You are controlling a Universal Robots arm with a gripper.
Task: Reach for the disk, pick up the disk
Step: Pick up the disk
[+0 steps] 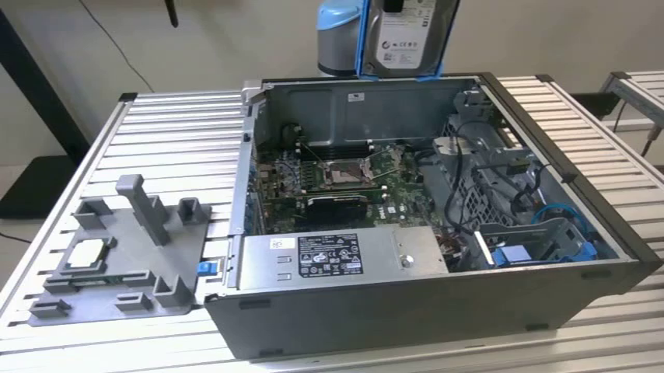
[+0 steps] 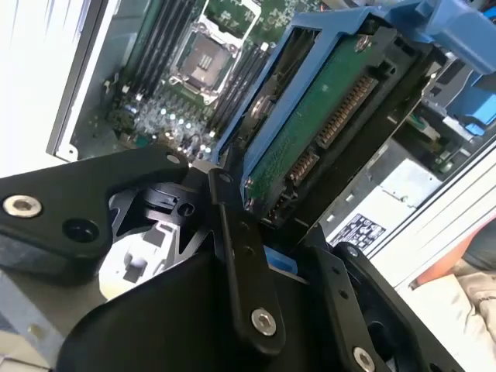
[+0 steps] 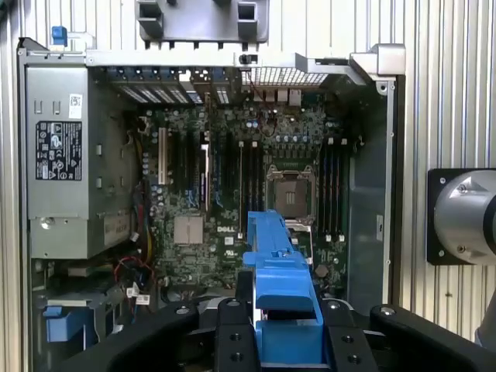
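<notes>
Disk [image 1: 407, 37] is up in the air, well clear of the case [image 1: 415, 311], hanging upright over the case's far wall in the exterior view with its white label facing the camera and the blue bracket running down its sides and under its lower edge. The gripper [image 3: 285, 333] is clamped on it: in the first wrist view the black fingers [image 3: 232, 329] sit tight against both sides of the blue bracket, and the disk [image 3: 280, 287] shows edge-on between them. In the second wrist view the gripper [image 2: 287, 263] has the same hold, and you can see the disk's [image 2: 325, 116] green circuit board side with its connector strip, framed in blue. The arm [image 1: 337, 39] sits at the top of the exterior view, just beside the disk on the exterior view's left, with its blue-grey base standing behind the case. The first wrist view looks straight down into the open case, with the motherboard [image 3: 232, 178] and CPU socket [image 3: 288, 190] right below. The power supply [image 1: 332, 256] sits along the case's near wall. A grey fixture [image 1: 124, 249] lies on the slatted table [image 1: 176, 132] on the exterior view's left, just beside the case.
</notes>
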